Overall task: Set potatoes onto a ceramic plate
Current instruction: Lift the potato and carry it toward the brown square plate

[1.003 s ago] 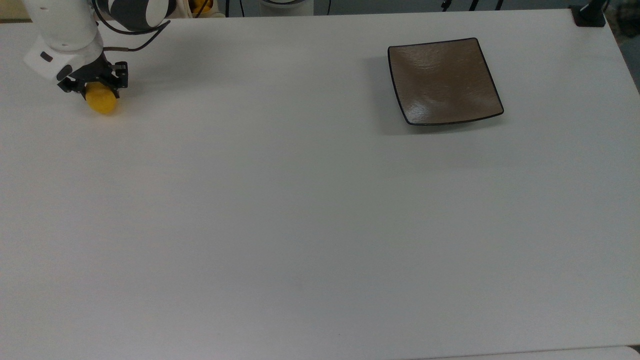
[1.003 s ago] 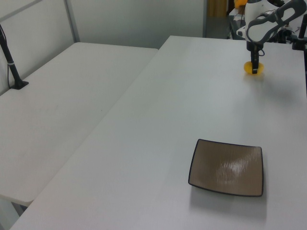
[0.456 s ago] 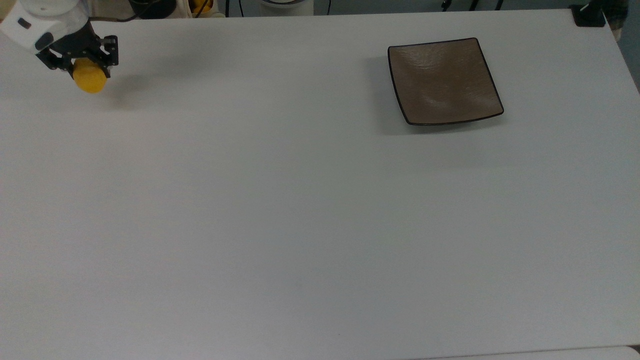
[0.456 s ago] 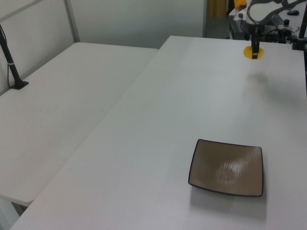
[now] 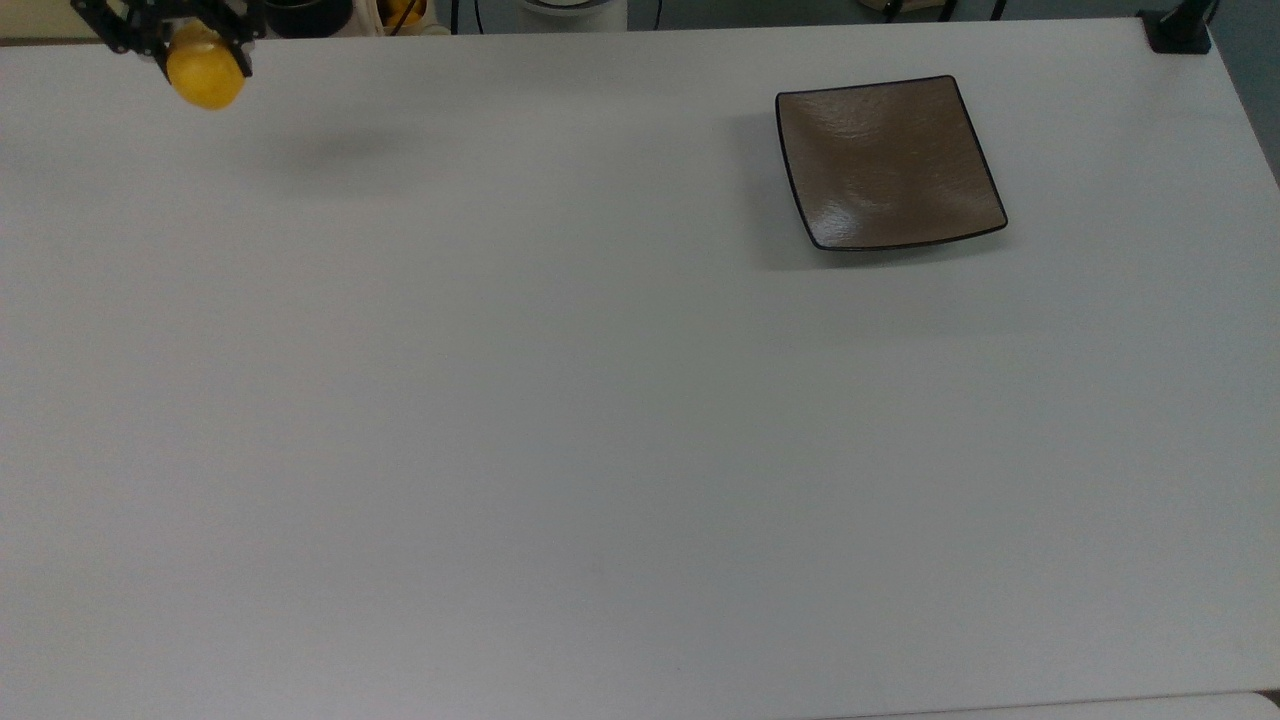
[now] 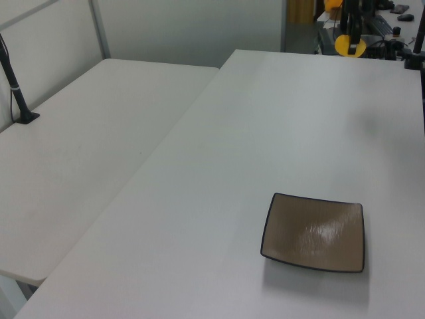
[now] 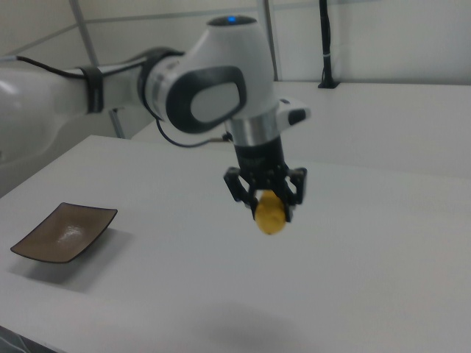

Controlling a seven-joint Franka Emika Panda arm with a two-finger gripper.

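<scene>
The yellow potato (image 5: 205, 76) hangs well above the white table, with my gripper (image 5: 190, 45) shut on it at the top view's upper left corner. In the right view the gripper (image 7: 266, 202) points down and the potato (image 7: 269, 214) sticks out below its fingers. In the left view the potato (image 6: 348, 46) is at the far end of the table. The square brown ceramic plate (image 5: 888, 162) lies flat at the top view's upper right, far from the gripper; it also appears in the left view (image 6: 314, 232) and the right view (image 7: 64, 232). Nothing lies on it.
The white table (image 5: 600, 420) stretches wide between potato and plate. A second white table (image 6: 86, 146) adjoins it at the left view's left. A black post base (image 5: 1178, 32) stands at the top view's upper right corner.
My gripper has lifted the potato off the table and carried it upward, toward the top view's upper edge. The plate has stayed where it was.
</scene>
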